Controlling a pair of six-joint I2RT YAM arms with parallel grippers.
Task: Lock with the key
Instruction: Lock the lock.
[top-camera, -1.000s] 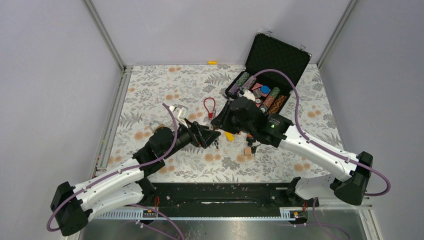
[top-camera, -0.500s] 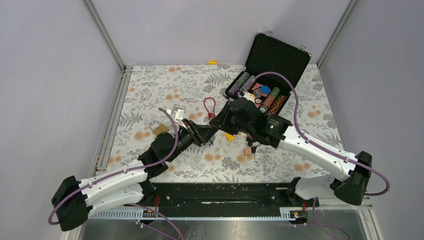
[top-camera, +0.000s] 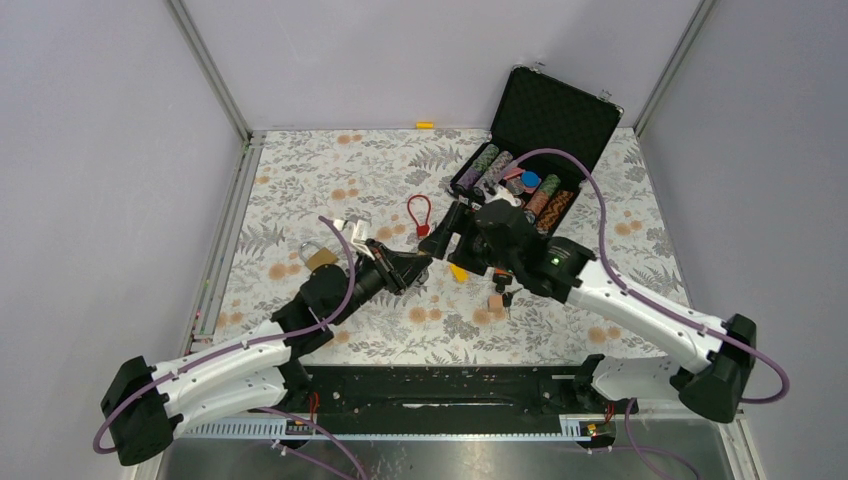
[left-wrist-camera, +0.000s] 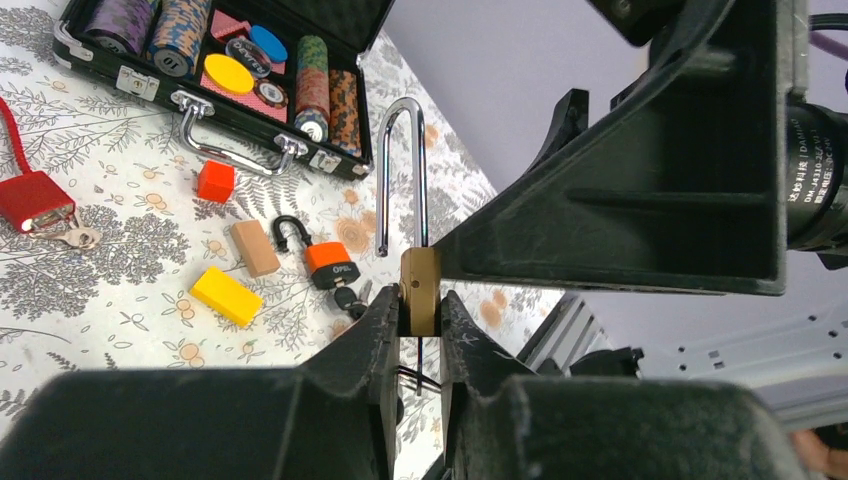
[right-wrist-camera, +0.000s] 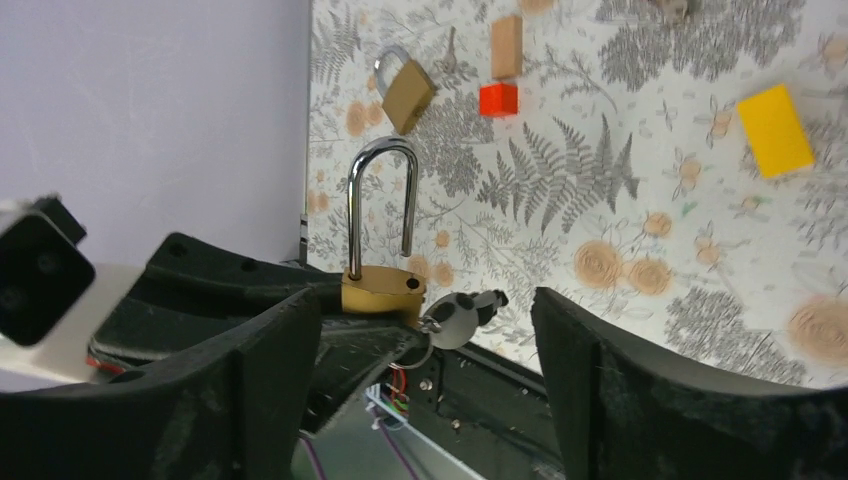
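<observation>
A brass padlock (left-wrist-camera: 420, 290) with its steel shackle (left-wrist-camera: 412, 160) swung open is pinched between the fingers of my left gripper (left-wrist-camera: 420, 308), which is shut on its body above the table. In the right wrist view the same padlock (right-wrist-camera: 382, 292) stands upright, with a key (right-wrist-camera: 458, 318) and its ring sticking out of the bottom. My right gripper (right-wrist-camera: 428, 305) is open, one finger on each side of the padlock and key, touching neither. From above, the left gripper (top-camera: 414, 266) and right gripper (top-camera: 441, 236) meet tip to tip mid-table.
A second brass padlock (top-camera: 320, 256) lies left of the arms. A red padlock (top-camera: 418, 212), an orange padlock with a key (left-wrist-camera: 330, 262), a yellow block (left-wrist-camera: 228, 295), a wooden block (left-wrist-camera: 254, 247) and a red cube (left-wrist-camera: 214, 181) lie around. An open black chip case (top-camera: 545, 120) stands at the back right.
My left gripper has closed on the brass padlock. My right gripper has opened and let go of it.
</observation>
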